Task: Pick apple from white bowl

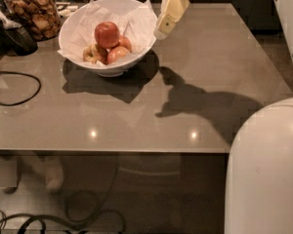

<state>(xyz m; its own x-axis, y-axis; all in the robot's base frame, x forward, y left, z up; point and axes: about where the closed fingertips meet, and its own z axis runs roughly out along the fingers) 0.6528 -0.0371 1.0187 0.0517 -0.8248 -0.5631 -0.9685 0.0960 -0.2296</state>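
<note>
The white bowl (78, 48), lined with crumpled white paper, stands at the back left of the grey table. The large deep red apple (106, 33) sits on top of smaller red-yellow apples (116, 53) and a pale blemished one (93, 54). My gripper (162, 32) hangs in the air just right of the bowl's rim, pale yellow fingers pointing down and left, above the table. It holds nothing.
A glass jar of brown snacks (33, 11) stands left of the bowl, with a dark object (17, 37) beside it. A black cable (19, 89) loops on the table's left. My white arm body (263, 169) fills the lower right.
</note>
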